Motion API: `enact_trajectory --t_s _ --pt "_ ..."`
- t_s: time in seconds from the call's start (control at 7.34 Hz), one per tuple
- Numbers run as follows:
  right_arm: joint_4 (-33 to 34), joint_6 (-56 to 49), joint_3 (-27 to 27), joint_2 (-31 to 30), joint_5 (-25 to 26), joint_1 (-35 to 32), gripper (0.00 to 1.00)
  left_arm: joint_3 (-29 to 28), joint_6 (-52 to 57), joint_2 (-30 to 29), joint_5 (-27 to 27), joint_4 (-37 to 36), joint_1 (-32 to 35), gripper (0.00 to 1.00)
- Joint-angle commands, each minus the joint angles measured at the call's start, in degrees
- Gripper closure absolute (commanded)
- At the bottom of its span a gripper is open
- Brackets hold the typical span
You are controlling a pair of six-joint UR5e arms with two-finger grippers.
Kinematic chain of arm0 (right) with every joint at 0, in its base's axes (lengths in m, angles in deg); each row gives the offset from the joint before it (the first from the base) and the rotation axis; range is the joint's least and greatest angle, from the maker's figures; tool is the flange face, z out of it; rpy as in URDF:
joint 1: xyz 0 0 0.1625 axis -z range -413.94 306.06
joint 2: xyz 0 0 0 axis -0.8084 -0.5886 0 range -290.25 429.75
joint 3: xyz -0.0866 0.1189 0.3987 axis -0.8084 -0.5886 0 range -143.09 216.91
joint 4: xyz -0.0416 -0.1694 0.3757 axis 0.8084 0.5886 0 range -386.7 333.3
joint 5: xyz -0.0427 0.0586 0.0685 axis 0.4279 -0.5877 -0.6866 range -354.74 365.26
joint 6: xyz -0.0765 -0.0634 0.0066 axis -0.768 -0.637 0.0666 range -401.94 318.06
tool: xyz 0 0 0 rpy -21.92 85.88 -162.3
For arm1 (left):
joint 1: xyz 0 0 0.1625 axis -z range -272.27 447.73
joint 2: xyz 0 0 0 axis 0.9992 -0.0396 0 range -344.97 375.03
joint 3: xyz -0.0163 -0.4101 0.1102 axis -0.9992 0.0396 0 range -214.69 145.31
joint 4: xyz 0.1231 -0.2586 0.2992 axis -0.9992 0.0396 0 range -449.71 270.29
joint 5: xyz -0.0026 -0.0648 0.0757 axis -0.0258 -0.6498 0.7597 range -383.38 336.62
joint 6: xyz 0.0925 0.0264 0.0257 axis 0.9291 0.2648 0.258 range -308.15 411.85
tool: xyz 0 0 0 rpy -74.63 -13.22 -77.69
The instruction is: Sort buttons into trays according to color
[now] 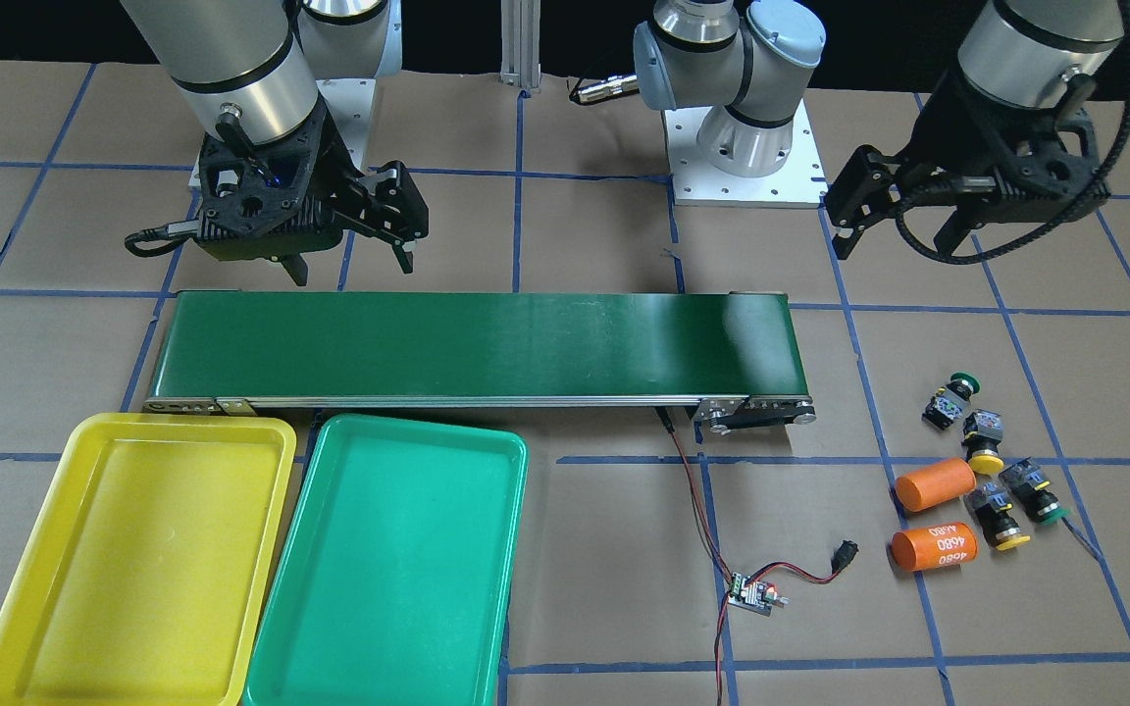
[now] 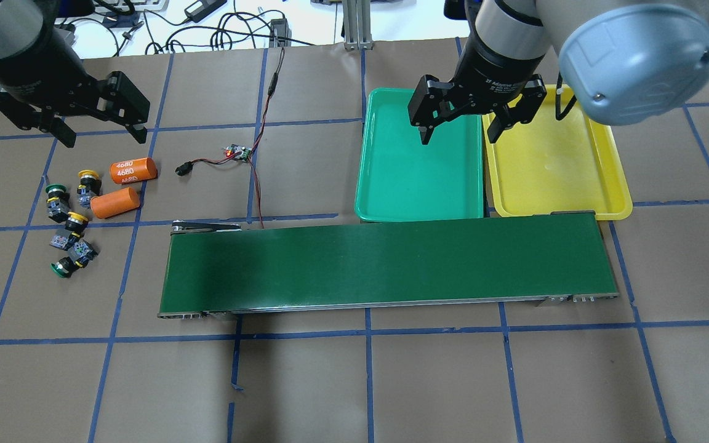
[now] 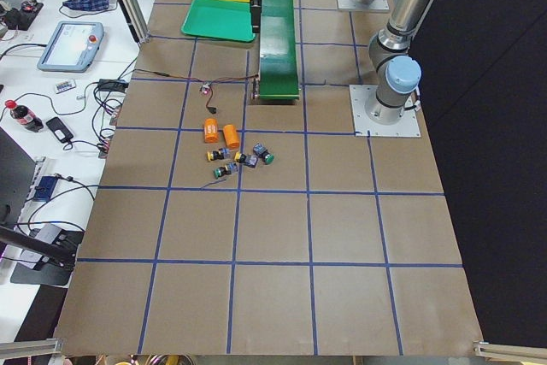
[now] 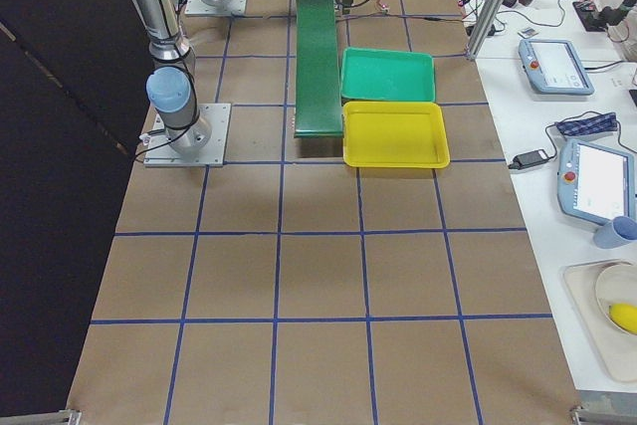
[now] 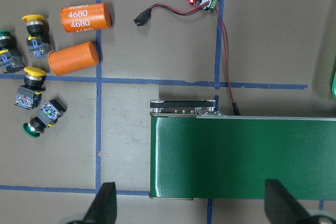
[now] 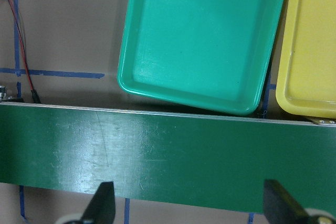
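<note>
One long dark green conveyor belt runs across the middle of the table. Seen from overhead, two trays lie side by side at 12 o'clock from its right half, just past its far edge: the teal-green tray and, at its 3 o'clock, the yellow tray. The right gripper hangs over the strip where the trays meet, jaws spread wide with nothing between them. The left gripper hangs at about 10 o'clock from the belt's left end, also wide open and holding nothing. At its 6 o'clock lie two orange cylinders, the marked cylinder and the plain cylinder. All four buttons lie on the brown paper just at 9 o'clock of the cylinders, well apart from the trays: the far yellow button, the far green button, the near yellow button and the near green button. A small controller board with red and black wires sits at 12 o'clock from the belt's left end
</note>
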Motion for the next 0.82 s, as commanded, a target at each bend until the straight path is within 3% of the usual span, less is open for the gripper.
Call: enact_trajectory --t_s 0.0,0.27,0.41,0.55,0.68 --pt "0.1 0.1 0.1 0.0 -0.1 0.1 0.0 0.3 0.1 -0.2 2.5 -0.2 0.3 0.0" --pt "0.0 0.2 0.1 0.0 0.0 0.0 0.0 0.3 0.2 -1.4 2.6 -0.2 -0.7 0.0" --pt "0.4 0.2 0.0 -0.2 1.0 0.0 0.0 0.4 -0.9 -5.2 6.3 -1.8 -1.9 0.0" --pt "0.9 0.0 0.0 -0.2 1.1 -0.1 0.0 0.6 0.0 -9.3 7.5 -10.5 -3.8 0.0" --pt "0.9 0.0 -0.1 -0.5 5.2 -0.1 0.0 0.4 0.4 -13.0 7.0 -14.0 -5.7 0.0"
